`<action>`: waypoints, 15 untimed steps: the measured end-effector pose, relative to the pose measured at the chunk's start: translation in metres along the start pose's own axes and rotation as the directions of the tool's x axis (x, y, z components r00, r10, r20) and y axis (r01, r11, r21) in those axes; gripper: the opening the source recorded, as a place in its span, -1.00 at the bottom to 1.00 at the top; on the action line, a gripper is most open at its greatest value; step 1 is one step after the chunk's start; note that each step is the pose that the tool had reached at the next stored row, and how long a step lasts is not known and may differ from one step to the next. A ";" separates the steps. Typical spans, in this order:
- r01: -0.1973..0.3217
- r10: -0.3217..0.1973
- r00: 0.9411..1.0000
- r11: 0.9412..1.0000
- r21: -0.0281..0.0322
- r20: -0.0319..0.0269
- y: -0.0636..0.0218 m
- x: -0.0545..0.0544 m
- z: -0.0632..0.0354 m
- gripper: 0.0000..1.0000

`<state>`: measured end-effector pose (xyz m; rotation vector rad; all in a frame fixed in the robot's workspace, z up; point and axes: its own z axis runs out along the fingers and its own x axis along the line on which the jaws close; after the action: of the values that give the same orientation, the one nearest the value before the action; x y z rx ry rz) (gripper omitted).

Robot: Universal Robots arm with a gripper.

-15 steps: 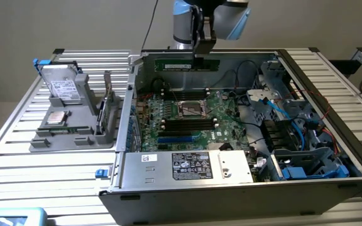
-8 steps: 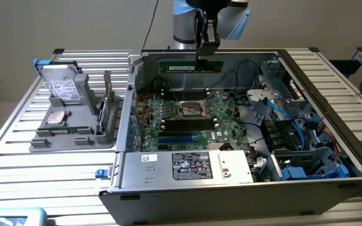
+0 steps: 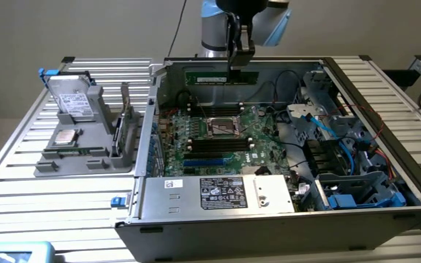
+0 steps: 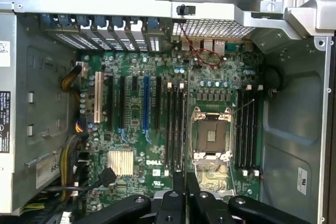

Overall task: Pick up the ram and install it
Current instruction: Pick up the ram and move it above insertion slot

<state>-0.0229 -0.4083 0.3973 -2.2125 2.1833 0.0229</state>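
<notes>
1. where the arm [image 3: 212, 33] comes down at the upper middle of the exterior view, we see the gripper [image 3: 237, 68] clenched on the ram [image 3: 210, 77], pinching the stick nearer its end towards the exterior view's right.
2. the ram hangs level with its long side horizontal. it is green with a pale label, and it sits in front of the far wall of the open computer case [image 3: 269, 233].
3. we find the ram held apart from the motherboard [image 3: 218, 159] below it, and not seated in any slot.
4. at the middle of the board sits the processor socket [image 3: 223, 127], with black slots [image 3: 218, 145] in banks on either side of it.
5. along the near edge of the case, at the lower middle of the frame, lies the power supply [image 3: 218, 192] with its labels facing up.
6. at the exterior view's left a grey tray [image 3: 53, 164] rests on the slatted table [image 3: 42, 203]. it carries a hard drive [image 3: 74, 101] standing at the back, a processor chip [image 3: 66, 137] lying flat, and an expansion card [image 3: 125, 129] standing on edge beside the case.
7. in the wrist view we look down on the motherboard [image 4: 136, 129]. the gripper's dark fingers [image 4: 178, 192] are close together, and the processor socket [image 4: 212, 137] and a bank of black slots [image 4: 176, 124] lie just past their tips.
</notes>
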 end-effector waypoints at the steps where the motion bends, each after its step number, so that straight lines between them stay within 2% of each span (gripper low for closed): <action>1: 0.000 0.000 1.000 1.000 0.000 0.000 -0.0001 -0.001 0.0007 -0.73; 3: 0.000 0.000 1.000 1.000 0.000 0.000 -0.0001 -0.002 0.0008 -0.73; 6: 0.000 0.000 1.000 1.000 0.000 0.005 -0.0001 -0.002 0.0022 -0.73; 15: 0.000 0.000 1.000 1.000 0.000 0.005 0.0001 -0.003 0.0181 -0.73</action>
<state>-0.0228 -0.4048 0.3793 -2.2106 2.1805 0.0280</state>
